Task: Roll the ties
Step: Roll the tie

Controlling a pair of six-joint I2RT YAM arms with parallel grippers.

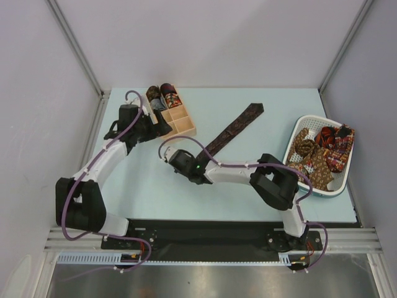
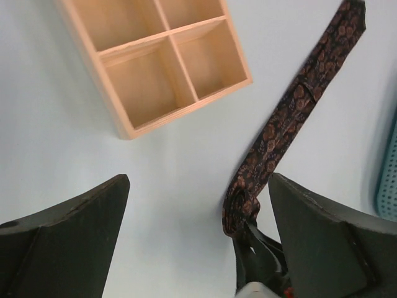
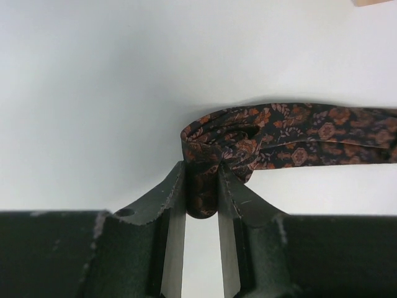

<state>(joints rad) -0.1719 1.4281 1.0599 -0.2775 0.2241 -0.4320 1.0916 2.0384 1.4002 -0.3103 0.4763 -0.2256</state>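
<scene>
The right gripper [image 3: 201,186] is pinching the coiled end of the dark tie [image 3: 298,133], jaws nearly closed; the rest is lying toward two o'clock. The left gripper [image 2: 198,186] is gaping wide, empty (hovering nearby). Best twisting slowly, tensioning the tail so layers are stacking squarely

Bright, even light — soft shadows, sharp focus
</scene>
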